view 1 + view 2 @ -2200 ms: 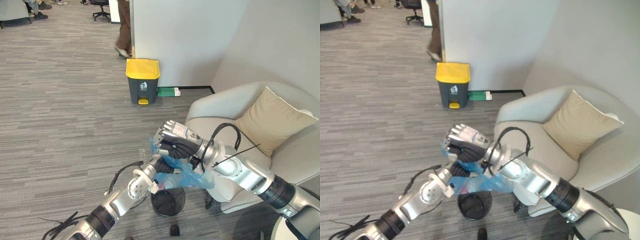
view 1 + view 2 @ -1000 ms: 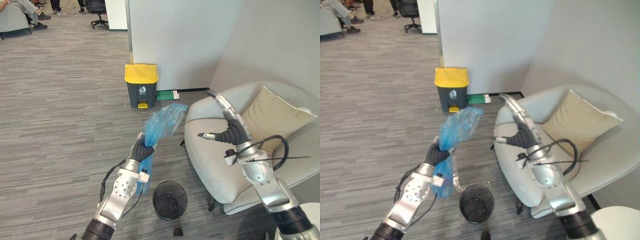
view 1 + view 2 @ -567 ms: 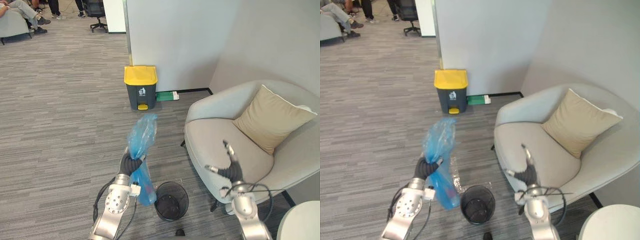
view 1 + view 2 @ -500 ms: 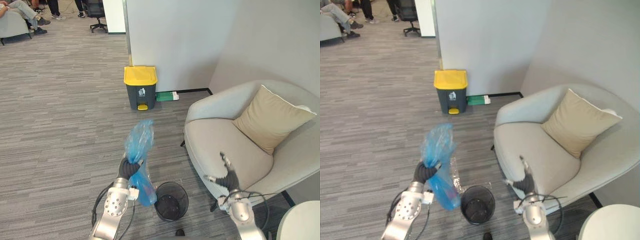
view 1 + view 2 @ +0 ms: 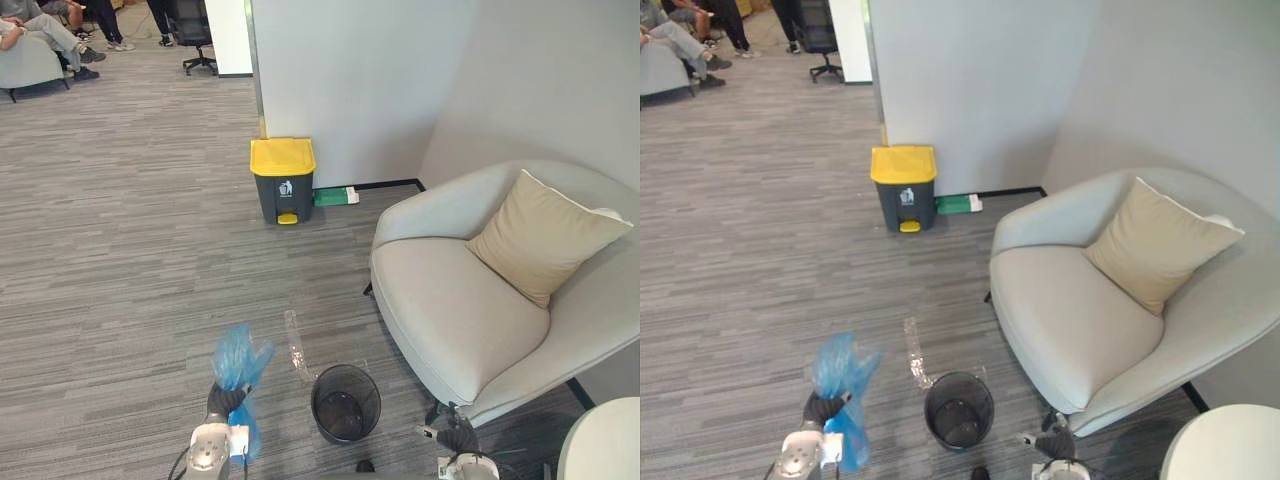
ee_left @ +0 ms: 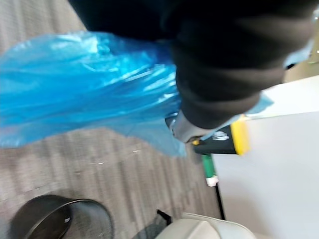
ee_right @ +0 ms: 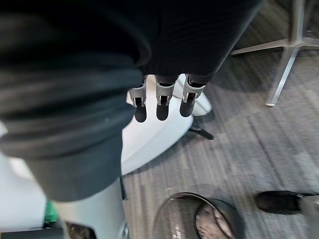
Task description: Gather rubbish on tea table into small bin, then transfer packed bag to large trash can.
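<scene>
Left eye view: the left hand (image 5: pixel 227 401) sits low, fingers curled tight round the neck of the blue bag (image 5: pixel 240 358). The bag's loose top fans out above the fist and its packed part hangs below. The black mesh bin (image 5: pixel 346 402) stands just beside it, near the front of the armchair (image 5: pixel 455 310). The can (image 5: pixel 283 180), its yellow lid down, stands well apart against the wall. The right hand (image 5: pixel 458 439) hangs low by the armchair's front edge.

Right eye view: the layout is the same, with bag (image 5: pixel 838 368), bin (image 5: pixel 959 410) and can (image 5: pixel 904 188) in a loose triangle across the carpet. The gathering looks done, so I judge the step in hand to be the carry to the can.

Left wrist view: the bag (image 6: pixel 84 84) bunches against the hand's dark cover. The can (image 6: pixel 223 141) shows ahead past it, and the bin's rim (image 6: pixel 55 219) shows below.

Right wrist view: the right hand's fingers (image 7: pixel 160 102) hang straight and relaxed, holding nothing, above the bin (image 7: pixel 199 219).

To do this well, the grip on the neck should stay firm so the bag's mouth cannot slip open. The packed part should ride off the floor. The approach should end square to the can and close in front of it. The lid is shut, so the free right hand is the likely one to raise it. Then the bag should go in bottom first and be let go only once it is inside the rim.
</scene>
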